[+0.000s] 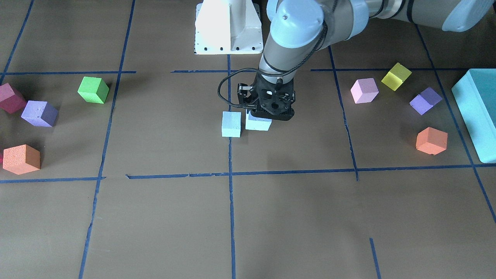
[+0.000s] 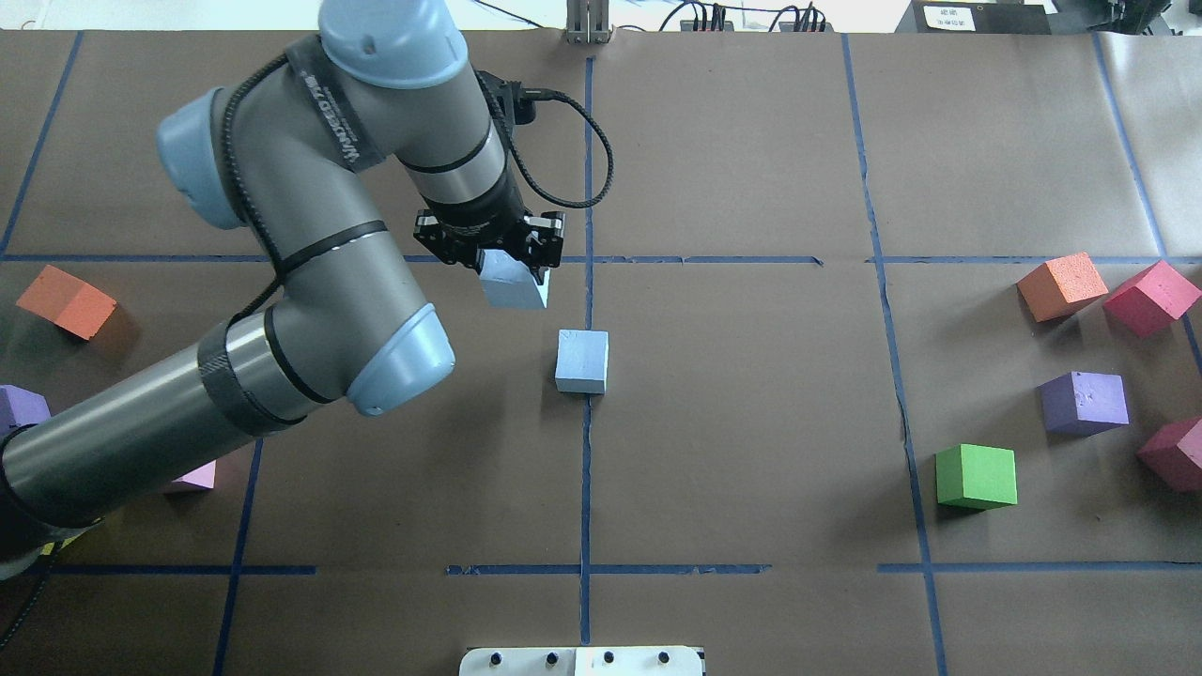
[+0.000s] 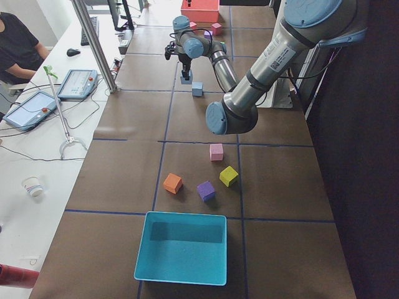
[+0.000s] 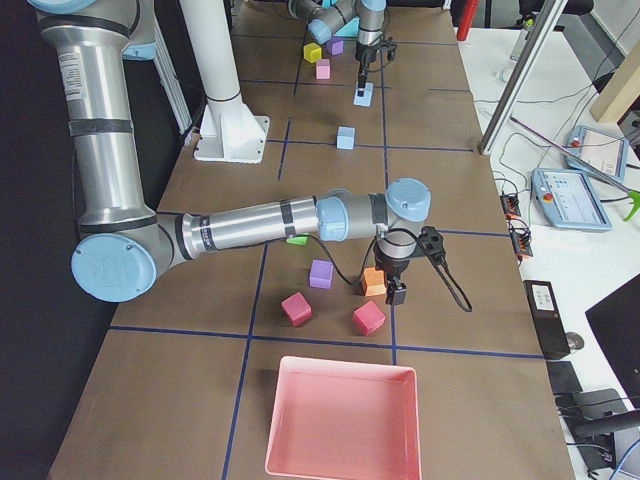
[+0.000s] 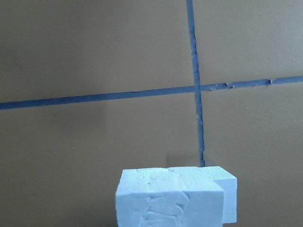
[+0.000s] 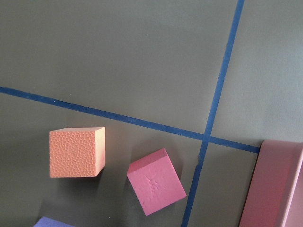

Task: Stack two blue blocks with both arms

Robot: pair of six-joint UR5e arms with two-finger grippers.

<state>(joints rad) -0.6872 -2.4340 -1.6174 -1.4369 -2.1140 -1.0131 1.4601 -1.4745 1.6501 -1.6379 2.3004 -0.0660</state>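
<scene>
My left gripper [image 2: 512,272] is shut on a pale blue block [image 2: 514,287] and holds it just left of the table's centre line; the same gripper [image 1: 267,114] and block [image 1: 257,123] show in the front view. The block fills the bottom of the left wrist view [image 5: 168,201]. The second blue block [image 2: 582,360] lies flat on the table close by, nearer the robot, and shows in the front view [image 1: 231,124]. My right gripper [image 4: 397,290] shows only in the exterior right view, over an orange cube [image 4: 374,282]; I cannot tell whether it is open or shut.
Green [image 2: 977,476], purple [image 2: 1085,402], orange [image 2: 1061,284] and magenta [image 2: 1150,296] cubes lie at the right. An orange cube [image 2: 66,300] lies at the left. A teal tray [image 3: 181,216] and a pink tray [image 4: 345,365] stand at the table's ends. The white pedestal [image 1: 228,27] is behind.
</scene>
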